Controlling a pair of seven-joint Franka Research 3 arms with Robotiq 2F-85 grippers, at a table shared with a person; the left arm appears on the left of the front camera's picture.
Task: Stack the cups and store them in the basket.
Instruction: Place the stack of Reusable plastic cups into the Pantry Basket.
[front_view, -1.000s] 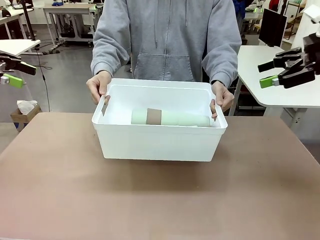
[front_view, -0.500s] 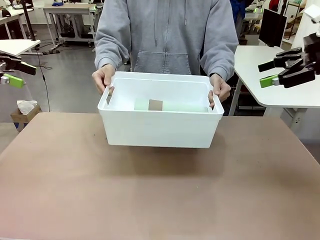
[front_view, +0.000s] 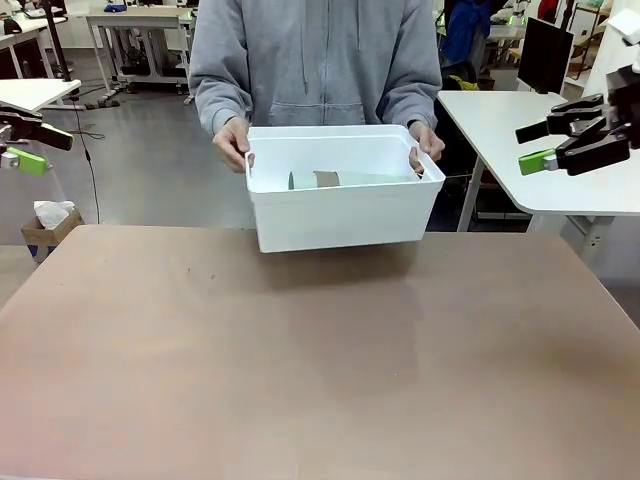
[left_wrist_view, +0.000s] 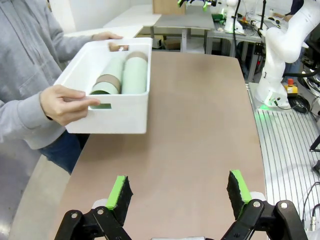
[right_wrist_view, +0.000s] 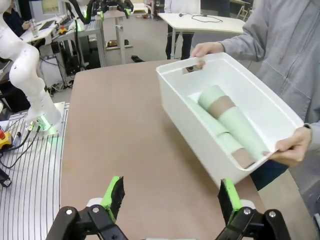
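The basket (front_view: 340, 200) is held in the air at the far edge of the table (front_view: 300, 350), gripped at its two short ends by the person's hands (front_view: 233, 143), with fingers hooked into the slot handles. It is lifted clear of the table surface and tilted slightly. Inside it, the cups (left_wrist_view: 120, 75) are seen lying on their sides as nested stacks, pale green bodies with tan-brown bands showing where one cup sits in another. In the right wrist view the stacked cups (right_wrist_view: 227, 127) are seen lying lengthwise along the basket (right_wrist_view: 200, 135) floor, and one hand (right_wrist_view: 292, 145) is seen clamped on the near rim.

The left gripper (left_wrist_view: 180, 192) is held well back from the basket (left_wrist_view: 112, 112), raised off the table's left side, and its green-padded fingers (left_wrist_view: 120, 192) are spread wide apart with nothing between them. The right gripper (right_wrist_view: 170, 197) is likewise held off to the side, its fingers (right_wrist_view: 114, 195) fully apart and empty. In the front view the right gripper (front_view: 545, 145) is seen raised at the picture's right edge, away from the table.
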